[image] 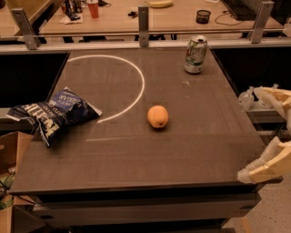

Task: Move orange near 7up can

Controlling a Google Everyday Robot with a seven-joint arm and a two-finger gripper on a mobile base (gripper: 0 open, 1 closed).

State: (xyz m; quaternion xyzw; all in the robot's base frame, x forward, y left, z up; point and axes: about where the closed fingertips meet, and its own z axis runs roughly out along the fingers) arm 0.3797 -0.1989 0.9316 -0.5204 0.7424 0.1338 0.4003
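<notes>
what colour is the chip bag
The chip bag is dark blue with white lettering, camera view; gripper at table's right edge.

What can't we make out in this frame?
Camera view:
- gripper, open, right of the table: wrist and arm cut off by the right edge.
- 7up can: far side faces away.
- orange: underside hidden against the table.
- banana, red cup on the far desk: cropped by the top edge.

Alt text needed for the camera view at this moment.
An orange lies midway on a dark table, apart from an upright 7up can near its far right corner. The gripper hangs off the right edge, fingers open, holding nothing; a chip bag lies at left.
</notes>
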